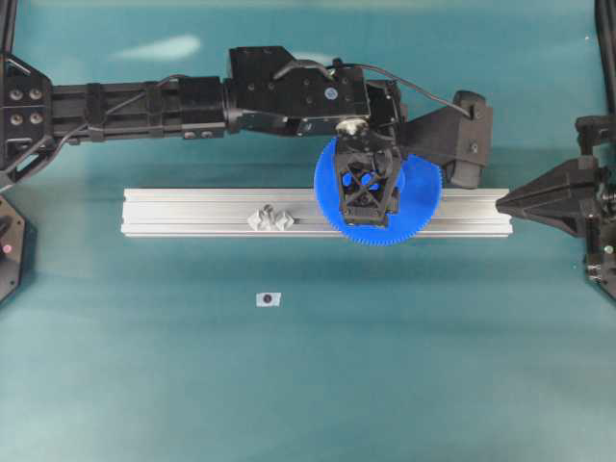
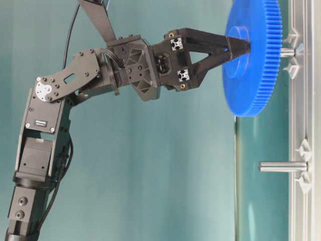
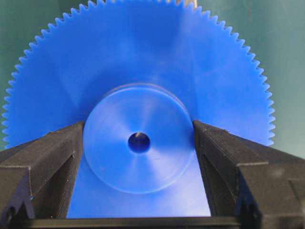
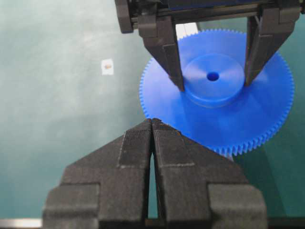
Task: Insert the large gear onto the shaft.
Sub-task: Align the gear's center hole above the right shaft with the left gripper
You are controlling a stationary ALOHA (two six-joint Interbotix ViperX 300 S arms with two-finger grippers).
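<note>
Two fingers of your left gripper [image 4: 213, 83] clamp the gear [image 4: 248, 112] by its hub, over the rail's [image 1: 192, 212] right end. Your right gripper [image 4: 151, 124] is closed, holding nothing.

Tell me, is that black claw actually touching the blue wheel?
Touching. In the left wrist view, both fingers of the left end effector press against the raised hub of the large gear, no gap showing.

The large gear [image 3: 143, 57] is smooth, faintly glossy blue plastic. The left tool [image 3: 138, 143] gripping its hub is matt black plastic with ridged layers. Beneath it, the rail [image 1: 192, 212] is brushed grooved metal on a matt teal worktop [image 1: 289, 385].
</note>
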